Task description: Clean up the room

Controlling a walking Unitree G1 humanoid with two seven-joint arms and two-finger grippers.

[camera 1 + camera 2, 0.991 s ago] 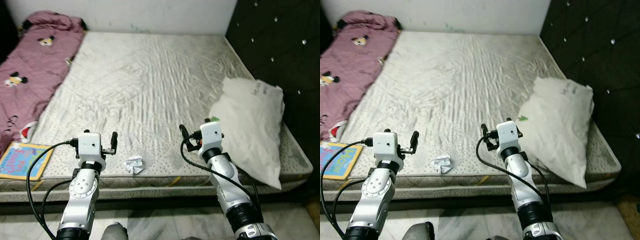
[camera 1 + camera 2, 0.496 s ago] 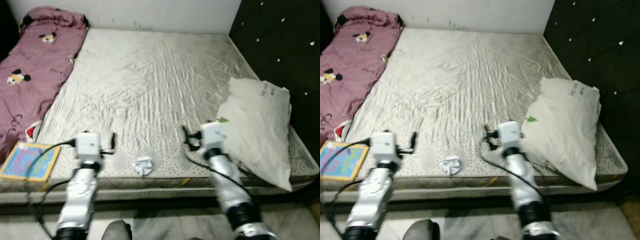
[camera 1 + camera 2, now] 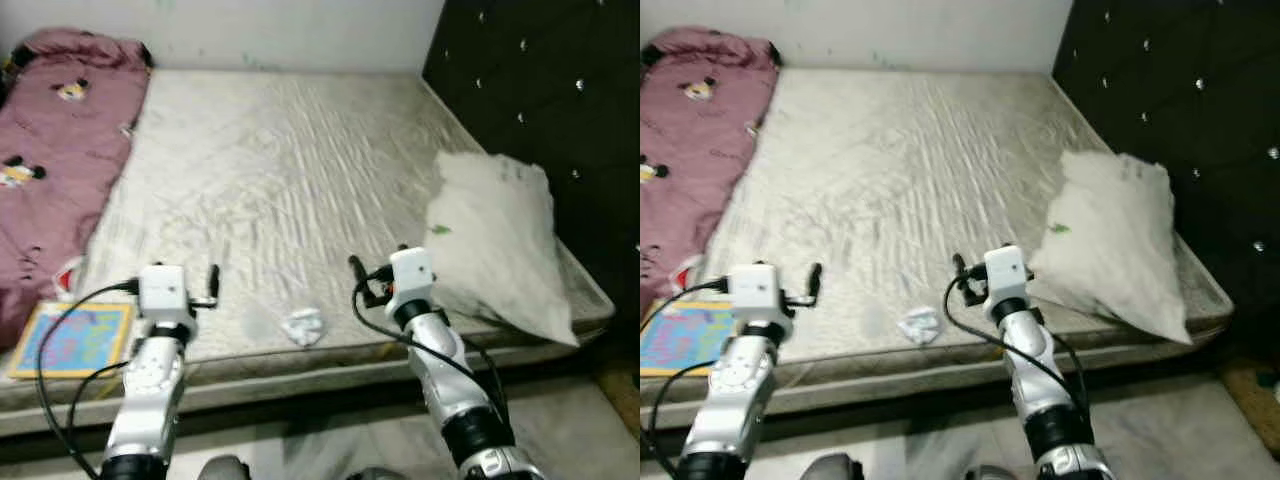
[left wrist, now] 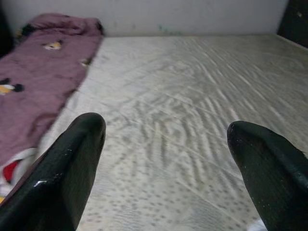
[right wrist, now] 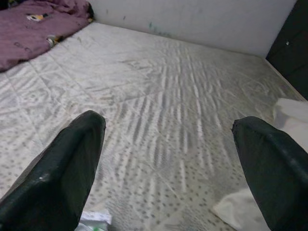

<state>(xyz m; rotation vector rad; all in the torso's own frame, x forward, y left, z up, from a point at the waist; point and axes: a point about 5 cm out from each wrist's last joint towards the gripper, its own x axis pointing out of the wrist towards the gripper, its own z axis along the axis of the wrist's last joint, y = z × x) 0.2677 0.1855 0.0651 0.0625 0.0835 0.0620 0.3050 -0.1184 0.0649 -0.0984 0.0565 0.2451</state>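
Note:
A crumpled white paper (image 3: 302, 325) lies on the grey mattress (image 3: 280, 170) near its front edge, between my two arms. My left gripper (image 3: 211, 274) is held over the front edge to the paper's left, open, nothing between its fingers (image 4: 72, 168). My right gripper (image 3: 355, 268) hovers to the paper's right, open as well; the paper (image 5: 94, 220) peeks in beside one of its fingers (image 5: 67, 168). A white pillow (image 3: 495, 240) lies just right of the right gripper.
A pink cartoon-print blanket (image 3: 50, 150) covers the bed's left side. A colourful book (image 3: 72, 338) lies at the front left corner. A dark padded headboard (image 3: 540, 90) rises on the right, a white wall at the back. Grey floor runs below the bed.
The whole picture has shifted as the camera moved, with blur half a second ago. Both arms keep the same raised pose; paper, pillow and book lie where they were.

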